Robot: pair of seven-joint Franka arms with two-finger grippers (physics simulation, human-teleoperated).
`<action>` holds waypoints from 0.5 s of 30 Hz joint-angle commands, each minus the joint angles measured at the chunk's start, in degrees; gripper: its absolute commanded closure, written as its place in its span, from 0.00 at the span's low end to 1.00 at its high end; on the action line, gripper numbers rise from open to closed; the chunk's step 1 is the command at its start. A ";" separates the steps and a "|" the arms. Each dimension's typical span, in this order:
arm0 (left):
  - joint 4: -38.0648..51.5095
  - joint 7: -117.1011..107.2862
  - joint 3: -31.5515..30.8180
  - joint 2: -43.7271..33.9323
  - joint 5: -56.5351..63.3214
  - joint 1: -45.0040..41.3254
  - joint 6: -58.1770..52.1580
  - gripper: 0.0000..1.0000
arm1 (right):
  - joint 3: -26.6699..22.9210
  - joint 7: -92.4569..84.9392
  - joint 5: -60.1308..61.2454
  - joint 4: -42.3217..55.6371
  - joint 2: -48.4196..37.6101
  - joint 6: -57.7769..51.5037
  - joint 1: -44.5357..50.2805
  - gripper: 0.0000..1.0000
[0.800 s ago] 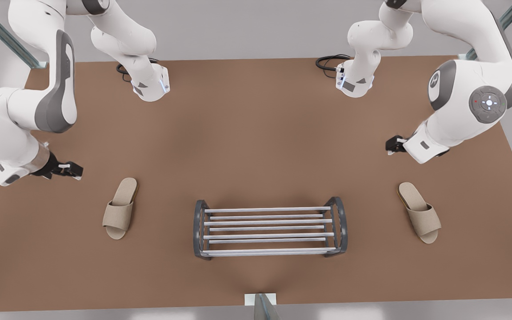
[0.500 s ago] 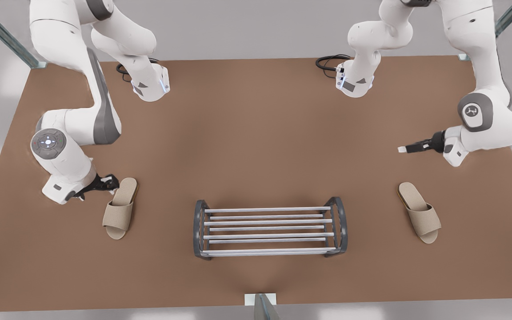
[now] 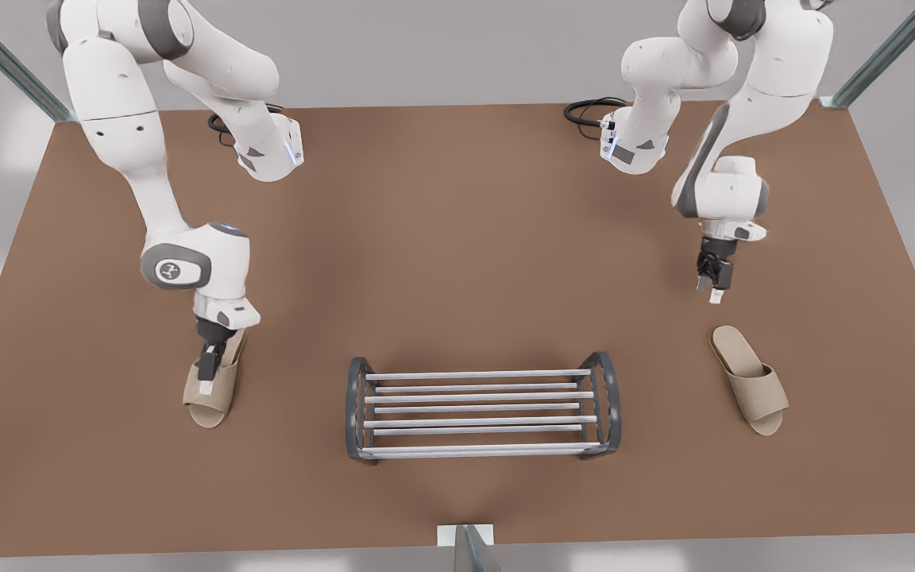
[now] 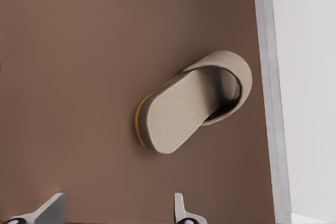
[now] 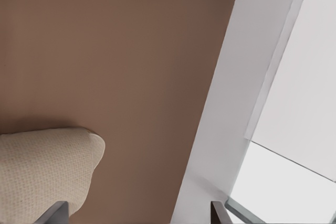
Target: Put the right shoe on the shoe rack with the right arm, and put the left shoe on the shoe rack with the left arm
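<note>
A brown desk (image 3: 457, 238) carries the shoe rack (image 3: 480, 405) at mid-front, bars running across. The right shoe (image 3: 209, 407) lies at the front view's left, long axis toward the arm's base. The right gripper (image 3: 205, 381) hangs directly over it, jaws wide. The left shoe (image 3: 751, 385) lies opposite, angled. The left gripper (image 3: 715, 294), also wide, sits just short of its heel.
</note>
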 commanded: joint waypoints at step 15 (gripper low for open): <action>19.02 21.55 -8.45 12.44 -19.70 10.66 -1.26 0.00 | 0.03 93.26 -27.91 -5.81 2.83 -3.41 -3.78 0.00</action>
